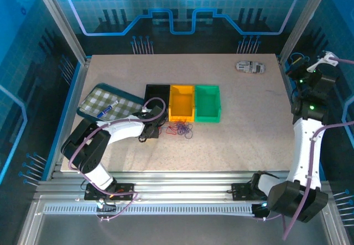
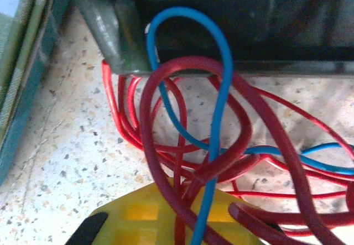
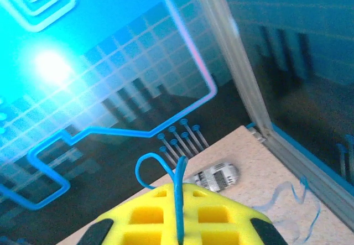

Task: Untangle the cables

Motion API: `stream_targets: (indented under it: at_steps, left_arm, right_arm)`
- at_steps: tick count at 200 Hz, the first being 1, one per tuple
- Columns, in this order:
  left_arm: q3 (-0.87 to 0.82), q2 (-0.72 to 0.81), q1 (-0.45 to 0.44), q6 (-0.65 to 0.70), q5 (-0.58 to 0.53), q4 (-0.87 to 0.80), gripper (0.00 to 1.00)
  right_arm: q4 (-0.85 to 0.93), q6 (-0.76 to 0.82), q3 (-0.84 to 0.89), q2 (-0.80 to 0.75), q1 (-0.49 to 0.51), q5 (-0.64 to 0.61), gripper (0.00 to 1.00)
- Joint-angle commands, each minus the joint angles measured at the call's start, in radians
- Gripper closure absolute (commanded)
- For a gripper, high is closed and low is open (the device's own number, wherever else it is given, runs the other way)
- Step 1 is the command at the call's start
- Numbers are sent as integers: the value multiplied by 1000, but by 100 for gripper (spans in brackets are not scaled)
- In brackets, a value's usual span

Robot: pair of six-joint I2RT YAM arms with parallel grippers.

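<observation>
Firstly, at the left of the table (image 1: 249, 129) we locate a teal tray (image 1: 126, 95) carrying a checked cloth (image 1: 95, 102) with a blue pen (image 1: 107, 111) lying on it. Just right of the tray three bins stand side by side: a black bin (image 1: 156, 94), an orange bin (image 1: 182, 102) and a green bin (image 1: 207, 102). The orange and green floors show plainly from overhead; the black interior is too dark for us to read. The cables (image 1: 180, 129) lie as a small tangle on the table just in front of the black and orange bins, with the left gripper (image 1: 148, 132) at their left edge. The left wrist view resolves the cables (image 2: 182, 145) into red, dark red and blue strands looped against the black bin wall and running down into the left gripper (image 2: 191, 225), which is closed on them. At the far right corner, off the table edge, the right gripper (image 1: 325, 61) is held above table level. In its wrist view the right gripper (image 3: 178, 223) is clamped on a blue cable (image 3: 178, 184) that loops above the fingers. A small grey printed case (image 3: 215, 176) lies on the table beyond.
</observation>
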State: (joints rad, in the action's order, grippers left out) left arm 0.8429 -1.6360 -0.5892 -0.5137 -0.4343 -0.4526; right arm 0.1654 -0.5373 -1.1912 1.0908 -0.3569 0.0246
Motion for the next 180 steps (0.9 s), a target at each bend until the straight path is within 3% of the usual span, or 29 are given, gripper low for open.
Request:
stream_targets:
  at_steps: [1,29,70,180]
  left_arm:
    - [-23,34,0,65,156,117,100]
    - [-44,89,0,155,303,201,100]
    - [-25,91,-1,156,300,199,100]
    - [8,30,0,147,281,177,100]
  right_arm:
    - [-7,72,0,-39,118,-28,100]
    - [4,167,-34,-18,314,-138,100]
    - [19,315,-141,84,532,-273,100]
    - [-193,404,-226,134,634,-293,100]
